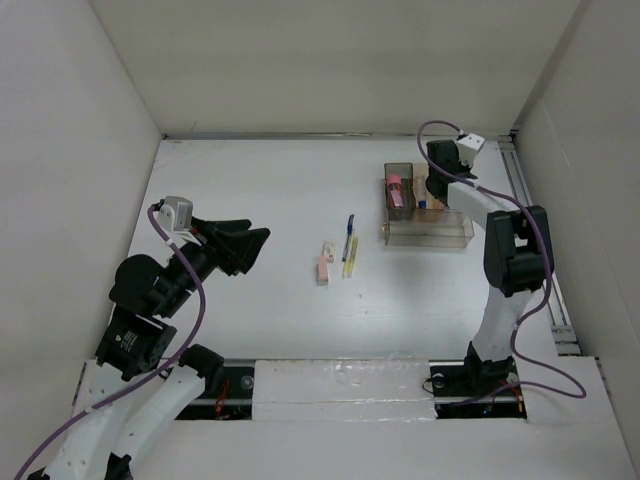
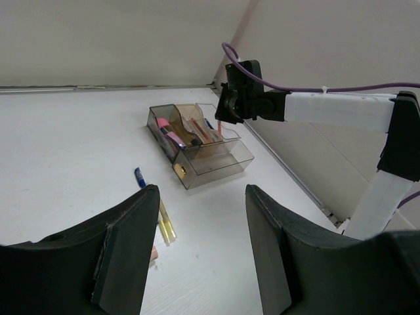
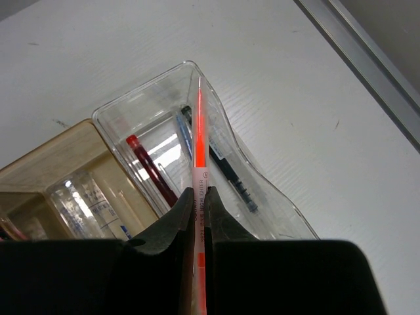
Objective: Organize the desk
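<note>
As the right tool (image 3: 199, 194) is clamping the orange highlighter (image 3: 199, 131), the clear tray (image 3: 139, 88) is demanding a level, low release.

I work in a robotics lab cell dressed up as an office. My left arm (image 1: 150, 300) and right arm (image 1: 512, 265) are bolted to a matte white desk (image 1: 260, 190) boxed in by plain white walls (image 1: 330, 60). There is a metal rail (image 3: 367, 56) along 1 edge, and purple cables (image 2: 367, 87) loop off the arms. A pen tray (image 1: 440, 236) and some loose stationery are the only office touches.
</note>
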You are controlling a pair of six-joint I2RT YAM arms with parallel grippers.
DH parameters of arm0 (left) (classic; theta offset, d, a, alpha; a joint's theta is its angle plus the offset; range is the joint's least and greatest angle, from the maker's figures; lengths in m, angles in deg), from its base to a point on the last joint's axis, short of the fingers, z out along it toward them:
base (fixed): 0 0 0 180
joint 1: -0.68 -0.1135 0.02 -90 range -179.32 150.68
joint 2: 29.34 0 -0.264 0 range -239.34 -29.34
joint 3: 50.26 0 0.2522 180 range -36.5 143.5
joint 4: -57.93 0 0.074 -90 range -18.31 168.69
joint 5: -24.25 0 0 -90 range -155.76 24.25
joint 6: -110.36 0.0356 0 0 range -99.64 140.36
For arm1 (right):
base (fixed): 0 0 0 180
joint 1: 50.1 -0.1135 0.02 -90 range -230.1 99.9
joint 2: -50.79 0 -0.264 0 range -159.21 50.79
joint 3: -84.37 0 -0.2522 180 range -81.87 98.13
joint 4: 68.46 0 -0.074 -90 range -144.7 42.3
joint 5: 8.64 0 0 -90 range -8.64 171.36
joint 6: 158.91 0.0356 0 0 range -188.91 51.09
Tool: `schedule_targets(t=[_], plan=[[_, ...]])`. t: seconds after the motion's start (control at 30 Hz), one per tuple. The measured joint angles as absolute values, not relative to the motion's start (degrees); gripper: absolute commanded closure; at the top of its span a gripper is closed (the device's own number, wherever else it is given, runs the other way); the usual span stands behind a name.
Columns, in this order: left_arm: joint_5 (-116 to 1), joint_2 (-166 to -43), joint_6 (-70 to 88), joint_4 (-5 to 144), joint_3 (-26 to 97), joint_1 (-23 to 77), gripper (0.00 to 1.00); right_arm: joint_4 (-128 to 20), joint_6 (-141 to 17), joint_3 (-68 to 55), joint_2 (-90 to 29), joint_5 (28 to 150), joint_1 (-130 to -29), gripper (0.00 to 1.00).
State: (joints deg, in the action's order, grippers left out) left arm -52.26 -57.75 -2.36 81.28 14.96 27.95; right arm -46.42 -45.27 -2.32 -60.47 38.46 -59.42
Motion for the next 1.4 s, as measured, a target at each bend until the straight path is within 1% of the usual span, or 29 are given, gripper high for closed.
schedule_targets(t=[0.1,0.2,0.27,0.3,0.4,0.53,0.57,0.83,0.87,0.93,0.97,1.0,1.07,1.1,1.27,1.4], plan=[[-52.3,-57.7,-2.4,81.3,15.0,27.9,0.49,-46.3,-45.7,-1.6,-60.5,39.7,-59.1,0.90],[-52.3,-57.7,-2.4,81.3,15.0,27.9,0.49,-45.7,-46.0,-0.4,-60.6,41.5,-58.7,0.84],[-52.3,-57.7,-2.4,81.3,15.0,27.9,0.49,-45.7,-46.0,0.4,-60.7,42.6,-58.5,0.82],[-52.3,-57.7,-2.4,81.3,15.0,27.9,0.49,-45.6,-46.0,0.6,-60.7,43.0,-58.3,0.77],[-52.3,-57.7,-2.4,81.3,15.0,27.9,0.49,-45.1,-45.5,0.9,-60.7,43.9,-58.0,0.69],[-52.3,-57.7,-2.4,81.3,15.0,27.9,0.49,-43.5,-45.1,1.5,-61.3,45.2,-57.0,0.67],[-52.3,-57.7,-2.4,81.3,15.0,27.9,0.49,-43.1,-45.0,1.8,-61.5,45.5,-56.8,0.65],[-52.3,-57.7,-2.4,81.3,15.0,27.9,0.49,-41.5,-43.1,2.4,-61.8,47.5,-56.1,0.64],[-52.3,-57.8,-2.4,81.3,15.0,27.9,0.49,-41.4,-42.9,2.4,-61.6,47.9,-56.2,0.64],[-52.3,-57.8,-2.4,81.3,15.0,27.9,0.49,-41.6,-42.2,1.4,-60.1,49.0,-56.4,0.69],[-52.3,-57.8,-2.4,81.3,15.0,27.9,0.49,-41.6,-41.9,0.7,-59.0,49.3,-56.7,0.75],[-52.3,-57.8,-2.4,81.3,15.0,27.9,0.49,-41.6,-41.6,0.0,-57.7,49.8,-57.0,0.84],[-52.3,-57.8,-2.4,81.3,15.0,27.9,0.49,-41.7,-40.9,-1.1,-55.0,50.5,-58.0,0.99],[-52.3,-57.8,-2.4,81.3,15.0,27.9,0.49,-41.6,-40.7,-1.3,-54.0,50.6,-58.5,1.00],[-52.3,-57.8,-2.4,81.3,15.0,27.9,0.49,-42.3,-39.1,-3.7,-48.2,52.6,-63.0,1.00],[-52.3,-57.8,-2.4,81.3,15.0,27.9,0.49,-43.1,-37.9,-8.1,-44.5,54.9,-71.0,1.00]])
